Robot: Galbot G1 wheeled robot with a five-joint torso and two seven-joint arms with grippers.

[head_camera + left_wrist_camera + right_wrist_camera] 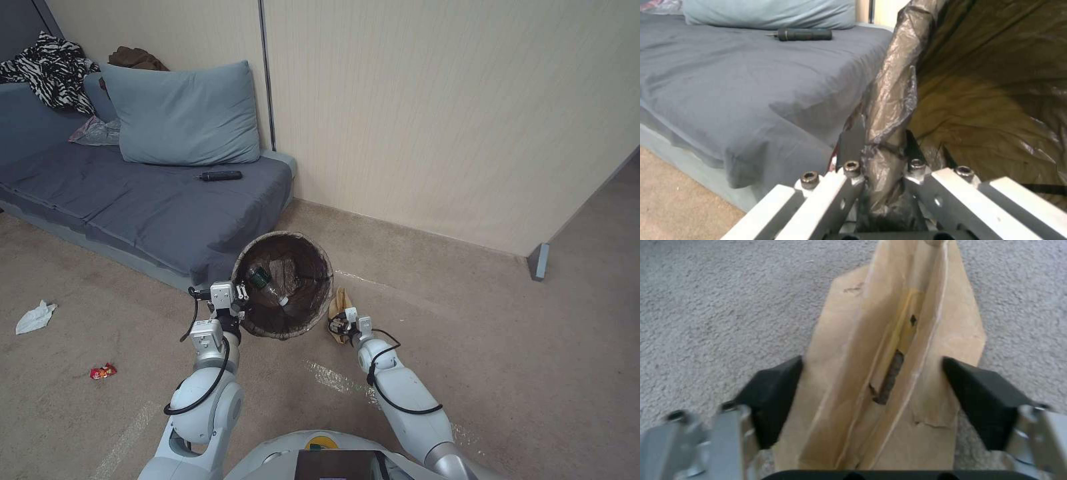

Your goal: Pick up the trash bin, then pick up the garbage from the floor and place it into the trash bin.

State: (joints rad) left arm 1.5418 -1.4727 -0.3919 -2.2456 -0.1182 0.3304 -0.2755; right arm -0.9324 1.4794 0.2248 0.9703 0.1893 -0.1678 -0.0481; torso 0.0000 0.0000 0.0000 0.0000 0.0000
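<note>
Beige carpet (pixel 507 347) runs up to a pale panelled wall (pixel 433 113), with a low grey sofa bed (pixel 133 200) along the robot's left side carrying a blue pillow (pixel 183 117), a zebra-print cloth (pixel 50 67) and a dark handheld tool (pixel 219 176).

Tilted so its mouth faces the head camera, the trash bin (pixel 287 283) hangs from the left gripper (pixel 233 300), whose fingers (pixel 851 143) are clamped narrow on the rim with the dark brown liner bag (pixel 893 100) pinched between them. From the left wrist, the liner's crumpled inside takes up one whole side, and the bin's white wall is hidden under the folded bag. Inside the bin, ahead of that gripper, lies a clear bottle (pixel 267 283) with a green label; a darker crumpled lump behind it is hard to make out.

Just beside the bin on its far side from the left gripper, the right gripper (pixel 341 325) is down at the carpet with its black pads (pixel 773 396) spread wide on either side of a brown paper bag (pixel 889 350). The pads flank the bag's edges; whether they touch it cannot be told. The bag's far tip is cut off in the right wrist view.

Well away to the left of the left arm, a white tissue (pixel 35 317) and a red snack wrapper (pixel 103 372) lie on the carpet.
</note>
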